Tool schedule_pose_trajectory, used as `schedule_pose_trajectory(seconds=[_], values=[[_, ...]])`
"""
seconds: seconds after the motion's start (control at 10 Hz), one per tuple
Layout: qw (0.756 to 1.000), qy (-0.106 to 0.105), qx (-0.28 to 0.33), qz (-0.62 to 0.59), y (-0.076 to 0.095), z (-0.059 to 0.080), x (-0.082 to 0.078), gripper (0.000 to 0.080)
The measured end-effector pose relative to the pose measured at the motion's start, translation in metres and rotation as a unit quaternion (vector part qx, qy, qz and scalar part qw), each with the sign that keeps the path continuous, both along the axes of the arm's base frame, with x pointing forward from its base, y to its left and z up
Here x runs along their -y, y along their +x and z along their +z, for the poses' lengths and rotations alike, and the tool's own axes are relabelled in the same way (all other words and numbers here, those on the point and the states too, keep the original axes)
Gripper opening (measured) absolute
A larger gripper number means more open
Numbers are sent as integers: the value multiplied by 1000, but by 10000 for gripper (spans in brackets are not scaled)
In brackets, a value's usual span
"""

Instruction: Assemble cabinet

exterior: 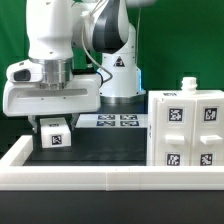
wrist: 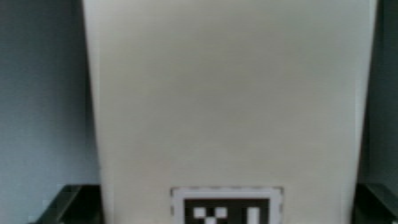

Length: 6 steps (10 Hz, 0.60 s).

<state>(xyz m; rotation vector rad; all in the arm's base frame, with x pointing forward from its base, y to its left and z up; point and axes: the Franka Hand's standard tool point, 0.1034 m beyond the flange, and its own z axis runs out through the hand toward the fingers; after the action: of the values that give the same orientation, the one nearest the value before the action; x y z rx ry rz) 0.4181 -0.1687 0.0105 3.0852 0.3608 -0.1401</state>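
My gripper [exterior: 53, 124] hangs at the exterior view's left, just above the dark table, shut on a small white cabinet block [exterior: 54, 134] with a black-and-white tag on its front. In the wrist view this white block [wrist: 222, 100] fills the middle, its tag near the edge, and my gripper [wrist: 228, 204] has a dark finger [wrist: 71, 204] on each side of it. The white boxy cabinet shell [exterior: 185, 130], with several tags on its front, stands at the exterior view's right, apart from the gripper.
The marker board [exterior: 115, 121] lies flat on the table behind, in front of the arm's base. A low white rim [exterior: 100, 175] frames the table's front and left edge. A small white knob [exterior: 187, 84] sticks up on the shell's top.
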Motion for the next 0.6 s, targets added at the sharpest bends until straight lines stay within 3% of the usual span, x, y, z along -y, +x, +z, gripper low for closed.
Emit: schedule_pose_trajectory(seconds=[0.2, 0.3, 0.4, 0.6], values=[[1000, 1, -1, 0, 1, 2, -3, 560], [1000, 8, -2, 0, 5, 18, -17, 560], [1000, 14, 8, 2, 11, 43, -37, 560], [999, 13, 31, 4, 27, 76, -69, 561]])
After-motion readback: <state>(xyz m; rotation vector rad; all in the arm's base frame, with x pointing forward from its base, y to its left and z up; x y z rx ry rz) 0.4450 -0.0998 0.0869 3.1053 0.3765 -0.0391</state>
